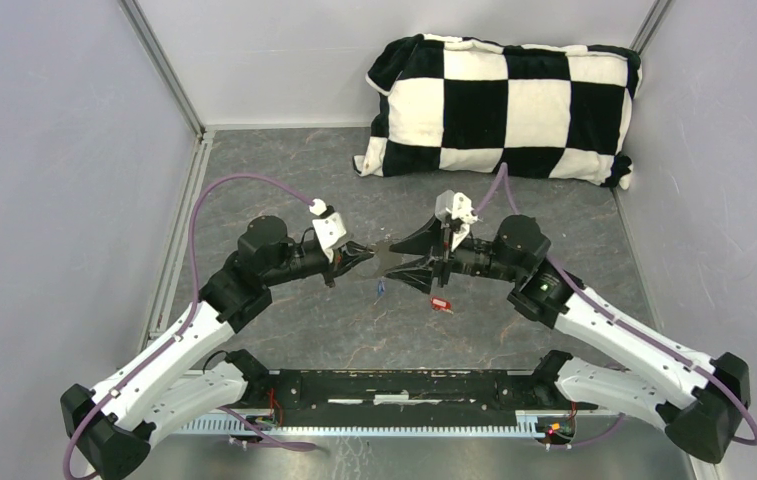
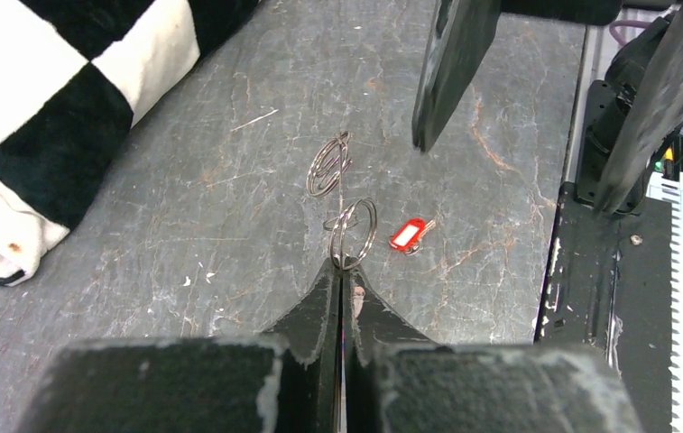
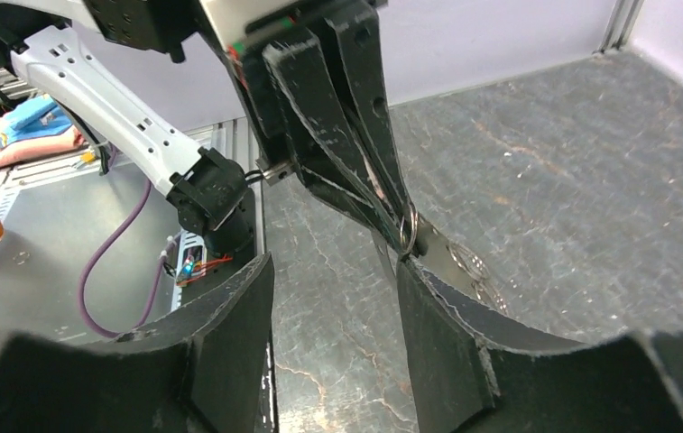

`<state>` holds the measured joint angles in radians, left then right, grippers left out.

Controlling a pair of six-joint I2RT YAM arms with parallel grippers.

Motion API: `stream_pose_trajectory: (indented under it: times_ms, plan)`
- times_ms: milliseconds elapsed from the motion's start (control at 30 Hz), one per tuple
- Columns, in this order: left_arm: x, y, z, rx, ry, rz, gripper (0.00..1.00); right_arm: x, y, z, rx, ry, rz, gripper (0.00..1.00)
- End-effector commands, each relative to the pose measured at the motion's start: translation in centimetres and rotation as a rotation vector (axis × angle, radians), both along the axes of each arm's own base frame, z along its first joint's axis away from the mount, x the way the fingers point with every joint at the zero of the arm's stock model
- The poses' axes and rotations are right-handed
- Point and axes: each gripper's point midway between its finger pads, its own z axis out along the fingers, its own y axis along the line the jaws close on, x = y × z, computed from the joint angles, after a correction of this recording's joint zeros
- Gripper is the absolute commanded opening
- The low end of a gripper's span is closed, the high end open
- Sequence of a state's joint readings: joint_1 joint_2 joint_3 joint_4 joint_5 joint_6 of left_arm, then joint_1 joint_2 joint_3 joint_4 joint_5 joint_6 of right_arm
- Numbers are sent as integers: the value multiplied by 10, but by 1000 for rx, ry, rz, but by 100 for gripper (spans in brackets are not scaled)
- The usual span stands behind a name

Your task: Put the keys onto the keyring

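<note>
My left gripper (image 1: 370, 257) (image 2: 345, 269) is shut on a small silvery metal ring, the keyring (image 2: 353, 234), held above the table. A second silvery ring (image 2: 328, 167) shows just beyond it; I cannot tell whether the two are linked. My right gripper (image 1: 397, 260) (image 3: 333, 266) is open and empty, its fingers to the right of the left gripper's tip (image 3: 399, 225) and the ring (image 3: 410, 233). The red-headed key (image 1: 441, 304) (image 2: 408, 234) lies on the table below the right gripper. The blue-headed key (image 1: 381, 288) shows just below the two grippers; I cannot tell if it lies or hangs.
A black-and-white checkered pillow (image 1: 504, 105) lies at the back right, also in the left wrist view (image 2: 58, 99). Grey walls close in both sides and the back. The black arm mount bar (image 1: 404, 388) runs along the near edge.
</note>
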<state>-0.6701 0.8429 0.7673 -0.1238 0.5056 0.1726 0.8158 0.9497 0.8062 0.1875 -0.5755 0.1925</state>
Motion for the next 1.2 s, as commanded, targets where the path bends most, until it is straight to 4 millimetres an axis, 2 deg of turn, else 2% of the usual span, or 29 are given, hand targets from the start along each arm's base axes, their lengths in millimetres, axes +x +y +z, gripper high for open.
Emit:
stream_pose_trajectory:
  times_ms: [0,367,867,1167]
  plan:
    - [10,0,28,-62,-73,46,2,3,8,16,105,27,8,57]
    - [6,-2,29,-74,-69,29,2,20,19,-7,81,55,-27,54]
    - [2,0,29,-79,-71,18,2,34,32,-4,98,60,-41,44]
    - [-2,0,26,-76,-75,1,2,43,31,0,135,83,-90,38]
